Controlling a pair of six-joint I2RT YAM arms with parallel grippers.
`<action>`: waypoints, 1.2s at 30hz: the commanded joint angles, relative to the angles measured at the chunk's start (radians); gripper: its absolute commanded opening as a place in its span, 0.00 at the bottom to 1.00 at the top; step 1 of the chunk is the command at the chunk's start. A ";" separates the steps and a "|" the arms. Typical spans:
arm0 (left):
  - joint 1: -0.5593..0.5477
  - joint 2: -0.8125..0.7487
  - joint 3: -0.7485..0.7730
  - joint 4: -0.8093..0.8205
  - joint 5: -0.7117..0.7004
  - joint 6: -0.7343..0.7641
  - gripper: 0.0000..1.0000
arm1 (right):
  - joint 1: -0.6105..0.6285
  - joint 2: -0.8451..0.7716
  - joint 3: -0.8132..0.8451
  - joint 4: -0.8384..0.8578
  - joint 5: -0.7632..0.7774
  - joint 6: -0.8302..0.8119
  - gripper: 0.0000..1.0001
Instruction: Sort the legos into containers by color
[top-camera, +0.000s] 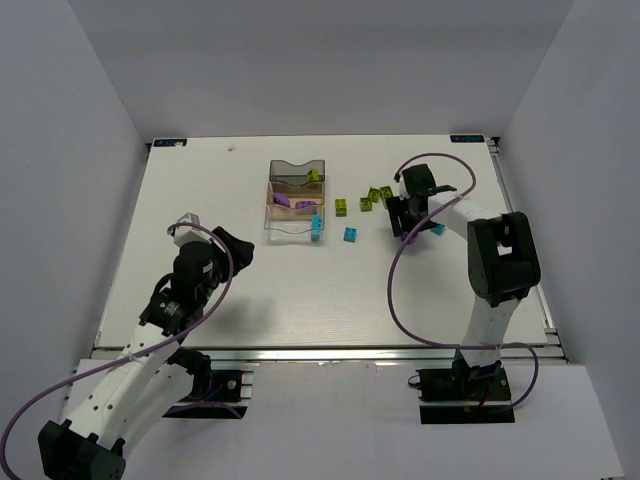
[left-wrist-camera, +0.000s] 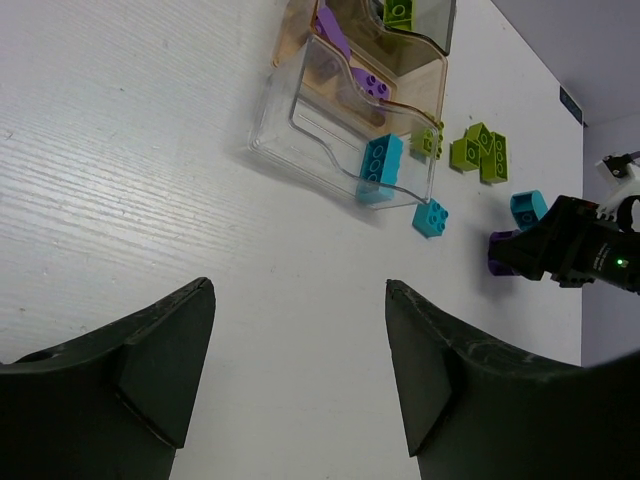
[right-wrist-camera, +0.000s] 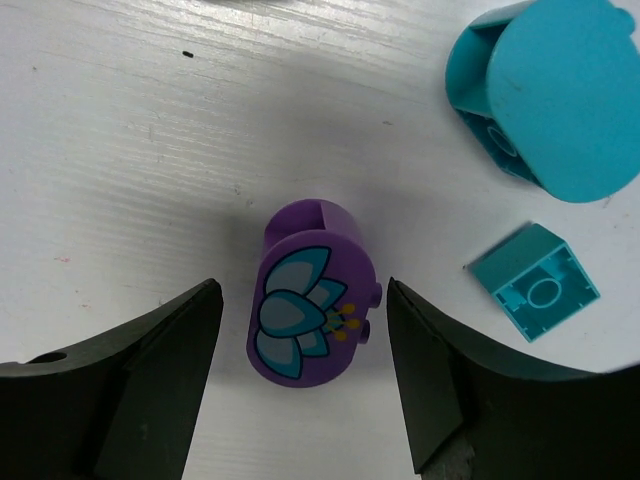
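Observation:
A purple rounded lego (right-wrist-camera: 310, 305) with a flower print lies on the table between the fingers of my open right gripper (right-wrist-camera: 300, 290), with a gap on each side. Two cyan legos (right-wrist-camera: 545, 95) (right-wrist-camera: 533, 280) lie just to its right. Three containers stand in a row: smoky grey (top-camera: 290, 166) holding a green lego (top-camera: 313, 176), amber (top-camera: 270, 192) holding purple legos (top-camera: 283, 201), and clear (top-camera: 285, 232) holding a cyan lego (top-camera: 316, 226). My left gripper (left-wrist-camera: 300, 290) hangs open over bare table, well short of the clear container (left-wrist-camera: 300, 140).
Loose green legos (top-camera: 378, 194) (top-camera: 341, 206) and a cyan lego (top-camera: 350, 234) lie between the containers and the right gripper (top-camera: 405, 228). White walls enclose the table on three sides. The purple cables (top-camera: 395, 290) loop over the table by each arm.

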 joint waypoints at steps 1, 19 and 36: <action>-0.003 -0.021 0.003 -0.022 -0.022 -0.006 0.79 | -0.002 0.023 0.039 0.005 -0.003 0.018 0.71; -0.003 -0.024 -0.006 0.008 -0.011 -0.003 0.79 | 0.004 -0.063 0.032 0.023 -0.127 -0.003 0.08; -0.003 -0.050 -0.021 -0.004 -0.004 -0.013 0.79 | 0.121 0.003 0.363 -0.011 -0.729 -0.442 0.00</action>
